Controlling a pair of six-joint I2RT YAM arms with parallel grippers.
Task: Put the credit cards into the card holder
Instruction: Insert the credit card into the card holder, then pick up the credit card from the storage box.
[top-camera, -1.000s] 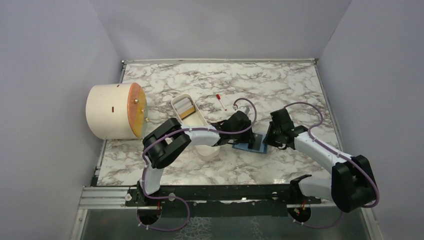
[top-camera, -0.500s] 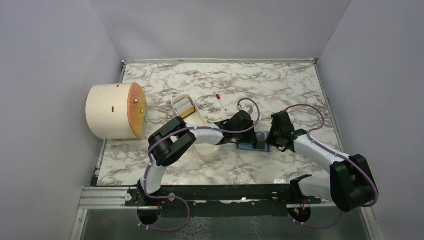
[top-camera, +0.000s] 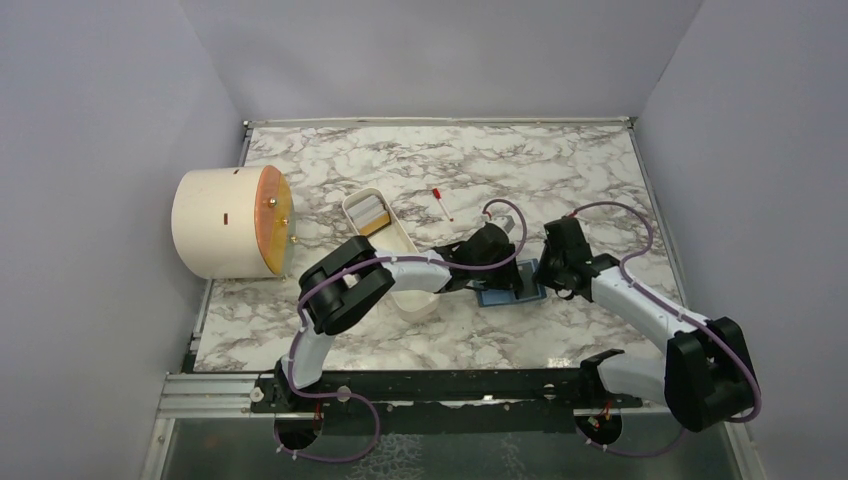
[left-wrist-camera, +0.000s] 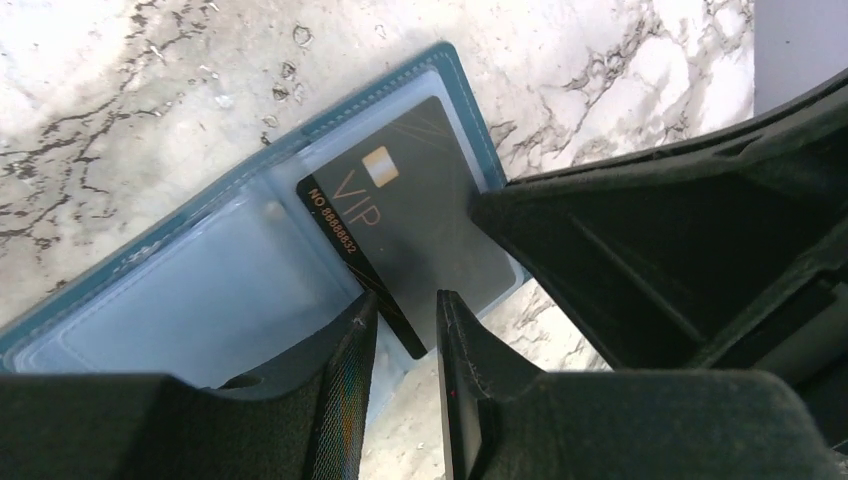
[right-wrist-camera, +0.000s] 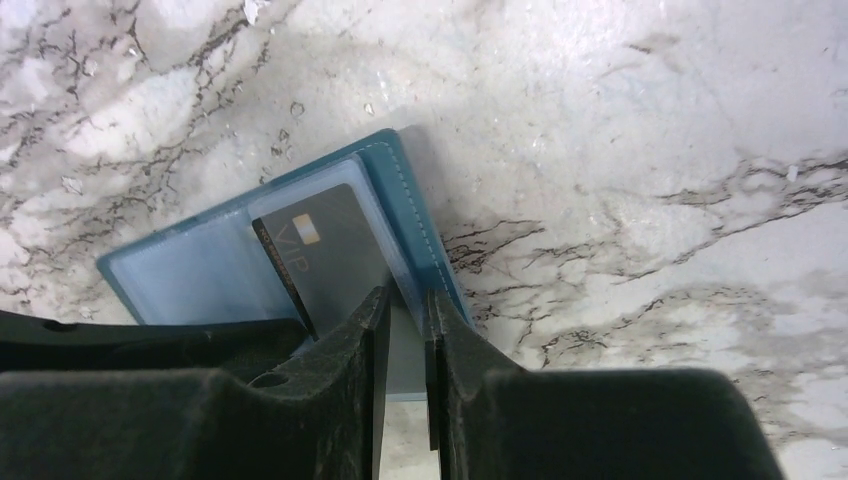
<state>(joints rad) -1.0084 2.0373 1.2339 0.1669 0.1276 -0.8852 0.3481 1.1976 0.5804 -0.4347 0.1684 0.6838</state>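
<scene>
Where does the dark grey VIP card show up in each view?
Top external: dark grey VIP card right of centre, slightly below the middle.
Left wrist: the card fills mid-frame, tilted.
Right wrist: the card sits left of centre.
Shared landmark: the teal card holder beneath it.

Counts: credit cards 2 visible, i.e. 1 dark grey card (left-wrist-camera: 410, 230) and 1 yellow-orange card (top-camera: 377, 226). Card holder (right-wrist-camera: 200, 275): 1. White oval tray (top-camera: 418, 302): 1. Cream cylinder (top-camera: 215, 222): 1. Small red-tipped stick (top-camera: 441, 203): 1. Arms: 2, left arm (top-camera: 400, 272) and right arm (top-camera: 640, 305).
</scene>
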